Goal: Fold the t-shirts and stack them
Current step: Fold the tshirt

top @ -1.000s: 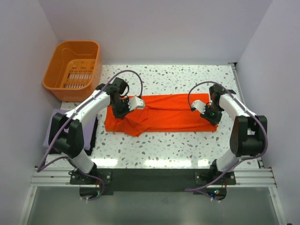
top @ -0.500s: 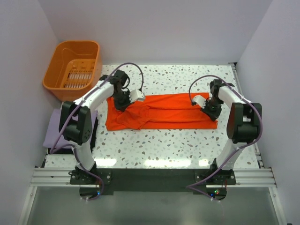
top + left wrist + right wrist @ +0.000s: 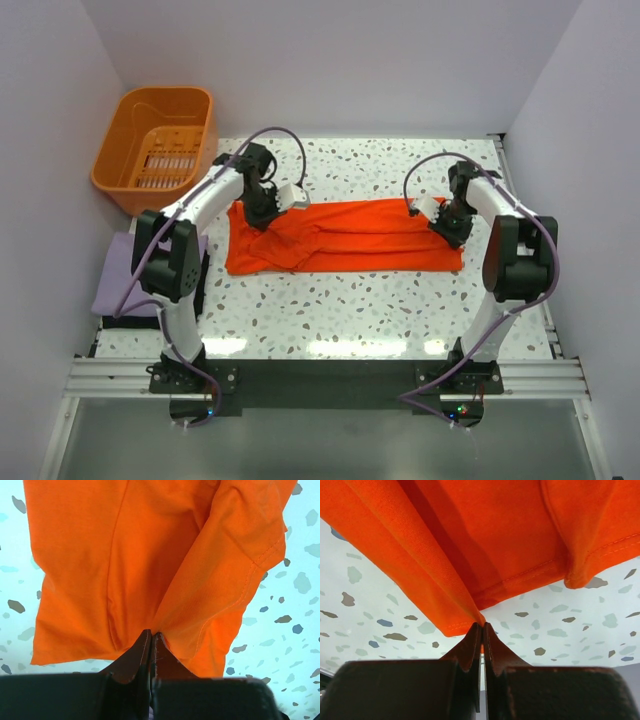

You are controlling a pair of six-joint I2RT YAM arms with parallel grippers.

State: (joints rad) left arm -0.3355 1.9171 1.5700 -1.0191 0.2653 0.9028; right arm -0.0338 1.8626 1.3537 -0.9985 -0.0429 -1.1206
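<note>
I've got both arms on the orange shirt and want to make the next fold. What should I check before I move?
1. Hold of the left gripper on the orange shirt: ok, shut on its edge.
2. Hold of the right gripper: ok, shut on a hem corner.
3. Cloth smooth between the two holds: not ok, bunched folds near the left gripper.
4. Every layer caught in each pinch: cannot tell.
5. The lavender shirt out of the way: ok, it lies at the left edge of the table, apart from the orange one.
</note>
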